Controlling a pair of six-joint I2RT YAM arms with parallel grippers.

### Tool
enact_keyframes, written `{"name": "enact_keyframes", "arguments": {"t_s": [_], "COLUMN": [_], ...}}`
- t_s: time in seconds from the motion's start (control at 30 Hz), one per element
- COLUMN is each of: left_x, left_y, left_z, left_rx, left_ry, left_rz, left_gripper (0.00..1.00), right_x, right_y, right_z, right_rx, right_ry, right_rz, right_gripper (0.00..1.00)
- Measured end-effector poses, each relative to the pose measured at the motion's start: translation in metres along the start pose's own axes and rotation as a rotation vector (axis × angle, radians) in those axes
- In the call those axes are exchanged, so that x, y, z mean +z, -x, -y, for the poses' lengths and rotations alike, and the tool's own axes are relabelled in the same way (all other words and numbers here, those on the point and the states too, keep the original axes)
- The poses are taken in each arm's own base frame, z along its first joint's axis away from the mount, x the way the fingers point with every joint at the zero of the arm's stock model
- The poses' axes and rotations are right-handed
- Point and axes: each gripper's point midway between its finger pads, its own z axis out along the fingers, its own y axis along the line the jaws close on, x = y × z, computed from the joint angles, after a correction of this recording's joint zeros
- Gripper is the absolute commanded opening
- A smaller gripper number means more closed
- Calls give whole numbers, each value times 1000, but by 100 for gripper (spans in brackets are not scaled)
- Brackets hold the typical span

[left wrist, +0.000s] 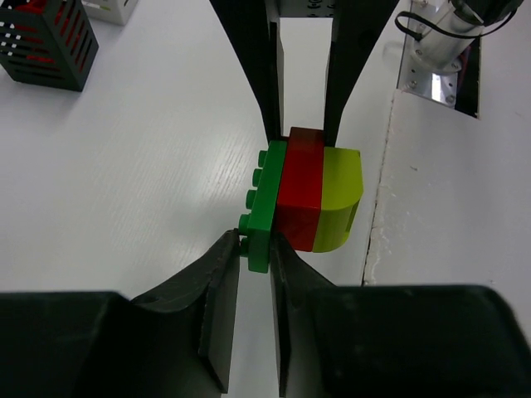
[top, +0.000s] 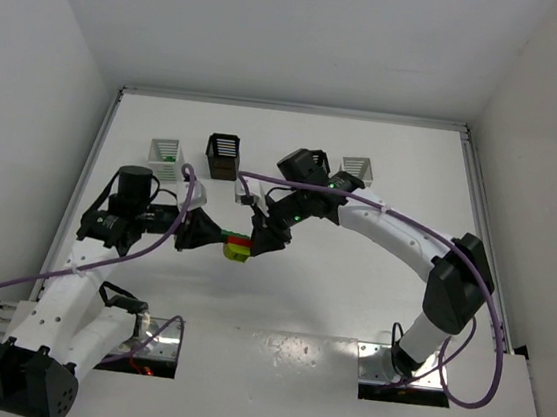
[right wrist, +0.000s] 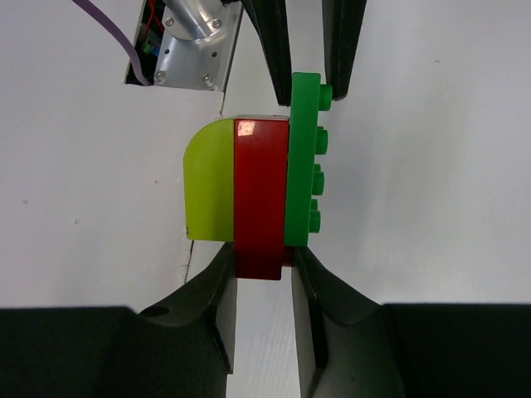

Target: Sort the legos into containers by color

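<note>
- Now the left gripper (left wrist: 253, 259) pinches the green brick (left wrist: 267, 195) by its end; the right gripper (right wrist: 261, 264) clamps the red brick (right wrist: 260, 191).
- The joined stack (top: 239, 248) is mid-table, at 6 o'clock from the black bin (top: 223, 157).
- Likely light, rigid and slick: grip the flat sides.

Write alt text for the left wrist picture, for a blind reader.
Against a white table, two grippers hold three joined legos: the left gripper, below, pinches the green lego; the right gripper, above, grips the red lego, with a yellow-green lego stuck on. A black bin stands top left.

green brick (left wrist: 264, 207), red brick (left wrist: 300, 191), yellow-green brick (left wrist: 338, 199)
</note>
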Motion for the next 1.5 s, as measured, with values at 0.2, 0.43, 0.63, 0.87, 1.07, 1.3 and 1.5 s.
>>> {"name": "enact_keyframes", "arguments": {"t_s": [0.2, 0.43, 0.63, 0.87, 1.07, 1.3, 1.5], "left_x": [0, 3, 0, -3, -16, -66, -98], "left_y": [2, 1, 10, 11, 7, 47, 54], "left_z": [-2, -8, -22, -61, -91, -170, -241], "left_rx": [2, -25, -55, -138, -162, -166, -219], "left_ry": [9, 47, 175, 367, 546, 925, 1137], "left_rz": [3, -13, 10, 15, -1, -28, -110], "left_gripper": [7, 0, 0, 0, 0, 0, 0], "right_x": [0, 0, 1, 6, 7, 7, 7], "right_y": [1, 0, 3, 3, -1, -13, -26], "right_z": [-1, -1, 8, -4, -8, -10, -5], "right_rx": [31, 94, 86, 68, 38, 28, 32], "right_ry": [-2, -10, -38, 6, 15, -6, -45], "right_rz": [3, 6, 26, 25, 7, -28, -65], "right_gripper": [0, 0, 0, 0, 0, 0, 0]}}
